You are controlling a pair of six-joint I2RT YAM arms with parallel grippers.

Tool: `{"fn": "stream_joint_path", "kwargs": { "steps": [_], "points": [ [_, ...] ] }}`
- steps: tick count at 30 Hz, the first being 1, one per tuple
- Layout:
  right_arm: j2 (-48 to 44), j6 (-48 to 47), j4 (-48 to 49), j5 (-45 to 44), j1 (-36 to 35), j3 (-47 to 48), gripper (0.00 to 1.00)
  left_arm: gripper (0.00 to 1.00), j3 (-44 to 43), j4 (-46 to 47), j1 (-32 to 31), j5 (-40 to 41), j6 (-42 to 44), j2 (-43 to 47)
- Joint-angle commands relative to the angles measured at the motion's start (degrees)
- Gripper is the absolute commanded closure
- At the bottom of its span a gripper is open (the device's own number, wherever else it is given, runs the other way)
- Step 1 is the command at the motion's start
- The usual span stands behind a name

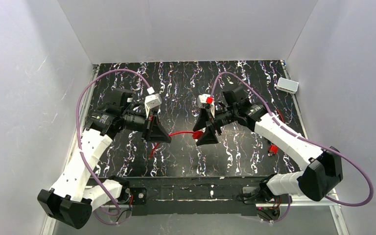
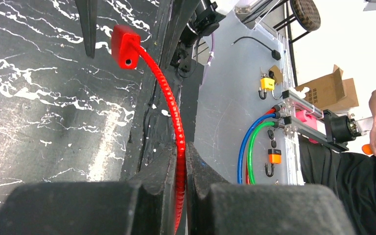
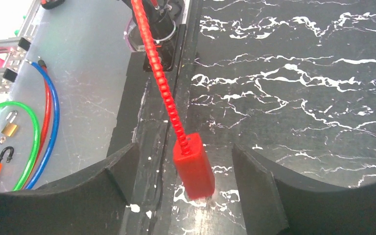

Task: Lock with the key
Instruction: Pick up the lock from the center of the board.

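Left gripper (image 2: 180, 152): jaws pressed together on the red cable (image 2: 169, 98), which runs up out of the pinch in a gentle bow.
Right gripper (image 3: 183, 159): jaws apart, one either side of the lock body (image 3: 194, 169), with a clear gap on both sides (nothing gripped).
Lock body: at the cable's end, hanging between the two arms over the black marbled table (image 1: 176, 161); whether its lower edge touches the surface I cannot tell.
Cable's other end: in the top view it trails down from the left gripper towards the table's near edge.
Key: not made out in any view; a small red object (image 1: 272, 149) lies beside the right forearm, too small to identify.
Step in hand: by my reading, presenting the lock body to the right gripper so it can be steadied; locking has not begun.
Next move calls for: closing the right jaws squarely on the body's flat sides without twisting the cable, while keeping the keyhole face exposed and reachable.
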State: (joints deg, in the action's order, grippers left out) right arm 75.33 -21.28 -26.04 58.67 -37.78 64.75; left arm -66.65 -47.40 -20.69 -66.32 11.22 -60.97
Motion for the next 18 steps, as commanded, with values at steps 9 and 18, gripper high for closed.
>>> {"fn": "stream_joint_path", "kwargs": {
  "steps": [9,18],
  "points": [
    [-0.2,1.9,4.2,6.6,0.1,-1.0,0.44,1.00,-0.3,8.8,2.8,-6.6,-7.1,3.2],
    [-1.3,2.9,2.9,8.5,-0.1,0.1,0.71,1.00,2.6,14.8,4.2,-6.5,-12.5,3.9]
  ]
}}
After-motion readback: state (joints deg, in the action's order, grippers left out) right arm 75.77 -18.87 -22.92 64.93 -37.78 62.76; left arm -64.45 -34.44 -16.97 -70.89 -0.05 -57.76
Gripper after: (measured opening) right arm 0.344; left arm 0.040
